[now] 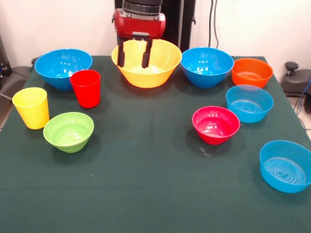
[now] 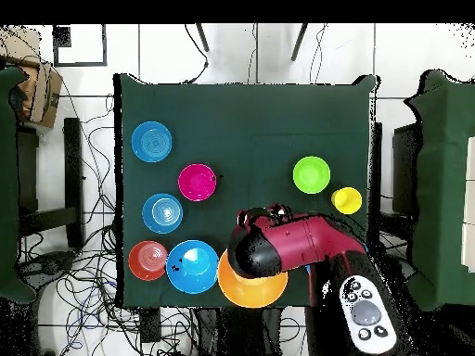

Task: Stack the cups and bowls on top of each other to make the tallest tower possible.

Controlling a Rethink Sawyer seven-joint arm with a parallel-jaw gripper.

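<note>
Nothing stacked yet — end effector (image 1: 132,56) hangs spread and empty over the big yellow bowl (image 1: 146,63) at the table's (image 1: 146,194) far edge. Next, grip a bowl by its rim — blue bowl (image 1: 207,66) just right.

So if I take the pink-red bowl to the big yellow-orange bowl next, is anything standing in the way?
Nothing visible stands between them. The pink-red bowl sits alone on bare cloth, and the stretch up to the big yellow-orange bowl is open. The gripper hangs open over that bowl; the deep blue bowl stands off to one side.

White wall (image 1: 58,24), cable-strewn tiled floor (image 2: 93,269)
</note>
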